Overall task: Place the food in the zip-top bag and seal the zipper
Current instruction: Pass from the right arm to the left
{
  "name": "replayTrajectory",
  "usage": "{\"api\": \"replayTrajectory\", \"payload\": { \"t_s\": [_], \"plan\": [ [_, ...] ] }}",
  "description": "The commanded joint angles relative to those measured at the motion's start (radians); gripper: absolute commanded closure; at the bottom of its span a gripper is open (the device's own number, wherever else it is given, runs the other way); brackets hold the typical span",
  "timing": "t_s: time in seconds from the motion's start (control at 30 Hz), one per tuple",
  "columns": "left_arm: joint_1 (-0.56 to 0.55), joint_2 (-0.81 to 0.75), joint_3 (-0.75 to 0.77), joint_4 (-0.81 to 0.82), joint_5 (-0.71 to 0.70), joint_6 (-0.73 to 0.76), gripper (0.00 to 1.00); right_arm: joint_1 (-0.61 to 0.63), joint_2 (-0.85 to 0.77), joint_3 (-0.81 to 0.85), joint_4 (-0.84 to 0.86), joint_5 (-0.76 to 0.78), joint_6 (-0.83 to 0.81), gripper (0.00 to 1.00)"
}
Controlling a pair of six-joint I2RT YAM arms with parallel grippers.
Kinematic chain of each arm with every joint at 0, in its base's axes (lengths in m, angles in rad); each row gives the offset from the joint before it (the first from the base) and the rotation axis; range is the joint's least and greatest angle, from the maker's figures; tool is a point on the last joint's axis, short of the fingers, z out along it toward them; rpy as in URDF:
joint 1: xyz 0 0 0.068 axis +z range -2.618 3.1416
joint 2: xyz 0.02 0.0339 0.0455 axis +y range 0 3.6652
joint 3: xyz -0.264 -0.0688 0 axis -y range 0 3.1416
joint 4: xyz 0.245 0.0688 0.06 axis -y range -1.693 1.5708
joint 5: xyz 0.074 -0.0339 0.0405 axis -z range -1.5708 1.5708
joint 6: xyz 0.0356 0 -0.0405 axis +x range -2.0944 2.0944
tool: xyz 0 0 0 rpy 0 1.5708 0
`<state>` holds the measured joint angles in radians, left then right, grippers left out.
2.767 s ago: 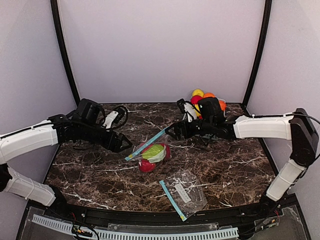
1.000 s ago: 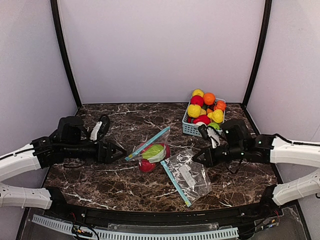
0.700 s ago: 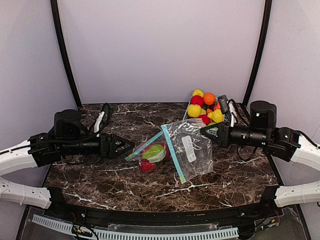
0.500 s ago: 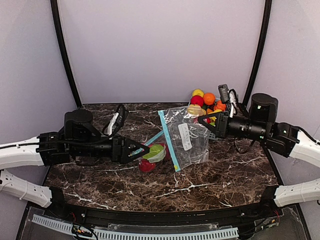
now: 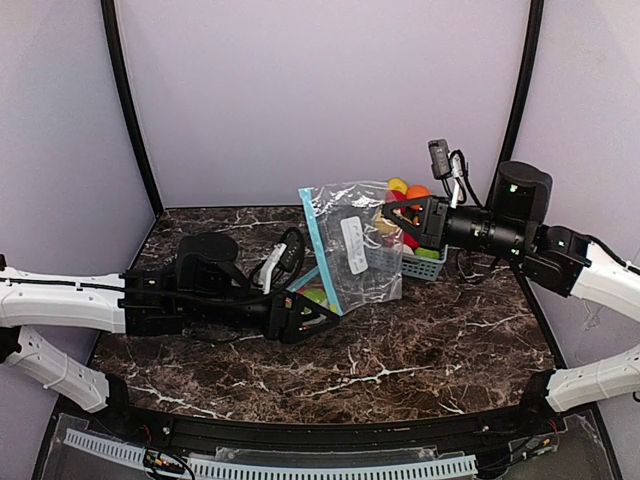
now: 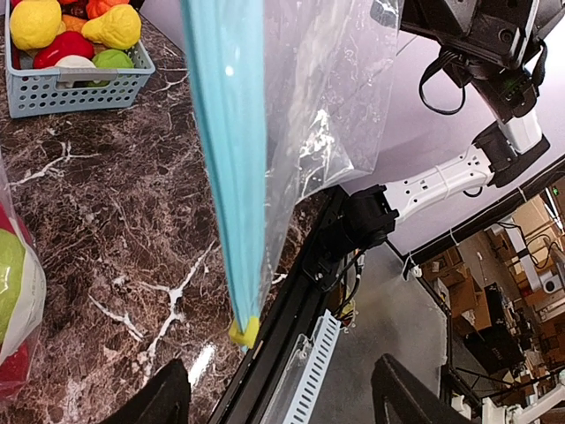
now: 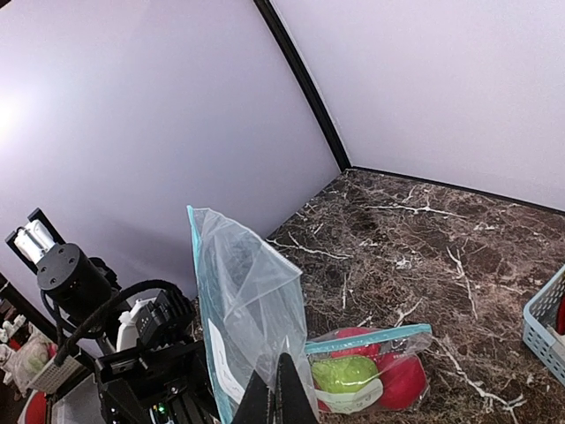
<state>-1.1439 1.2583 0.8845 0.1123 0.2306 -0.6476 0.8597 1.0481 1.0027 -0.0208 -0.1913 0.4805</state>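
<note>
My right gripper (image 5: 388, 212) (image 7: 281, 396) is shut on a corner of an empty clear zip-top bag (image 5: 352, 250) (image 7: 243, 296), which hangs in the air with its blue zipper strip (image 6: 225, 159) running down. A yellow slider (image 6: 244, 332) sits at the strip's lower end. My left gripper (image 5: 320, 316) (image 6: 282, 402) is open just below that end, touching nothing. The food (image 5: 408, 188) (image 6: 66, 49), red, yellow, orange and green toy fruits, fills a light-blue basket (image 5: 425, 263) (image 6: 75, 88).
A second zip-top bag (image 7: 371, 371) (image 6: 13, 291) lies on the marble table (image 5: 430, 340) holding a green and red fruits; my left gripper largely hides it in the top view. Black rails edge the table, with purple walls behind.
The right gripper has raised the empty bag off the table, up and toward the back. My left arm has reached right, under the bag's hanging zipper end, its jaws slightly narrower.
</note>
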Motion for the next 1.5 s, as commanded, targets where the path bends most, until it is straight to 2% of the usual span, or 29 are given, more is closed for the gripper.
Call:
{"api": "replayTrajectory", "payload": {
  "t_s": [0.0, 0.1, 0.4, 0.67, 0.93, 1.1, 1.23, 1.47],
  "plan": [
    [-0.003, 0.002, 0.002, 0.058, -0.011, -0.027, 0.32, 0.002, 0.015, 0.034, 0.044, -0.051, 0.0, 1.0],
    [-0.003, 0.008, -0.006, 0.075, -0.026, -0.042, 0.43, 0.002, 0.021, 0.04, 0.044, -0.064, 0.001, 1.0],
    [-0.002, 0.013, -0.013, 0.08, -0.045, -0.053, 0.63, 0.002, 0.023, 0.042, 0.041, -0.08, 0.0, 1.0],
    [-0.002, 0.025, -0.01, 0.067, -0.051, -0.059, 0.67, 0.003, 0.022, 0.043, 0.042, -0.089, 0.006, 1.0],
    [-0.002, 0.038, -0.005, 0.058, -0.056, -0.059, 0.65, 0.002, 0.014, 0.044, 0.046, -0.094, 0.012, 1.0],
    [-0.002, 0.024, -0.009, 0.045, -0.098, -0.056, 0.54, 0.003, 0.012, 0.042, 0.049, -0.085, 0.03, 1.0],
    [-0.002, -0.015, -0.059, 0.1, -0.123, -0.052, 0.48, 0.002, 0.007, 0.043, 0.029, -0.046, 0.048, 1.0],
    [0.01, -0.044, -0.109, 0.192, -0.095, -0.098, 0.43, 0.003, 0.008, 0.044, 0.024, -0.038, 0.06, 1.0]
  ]
}}
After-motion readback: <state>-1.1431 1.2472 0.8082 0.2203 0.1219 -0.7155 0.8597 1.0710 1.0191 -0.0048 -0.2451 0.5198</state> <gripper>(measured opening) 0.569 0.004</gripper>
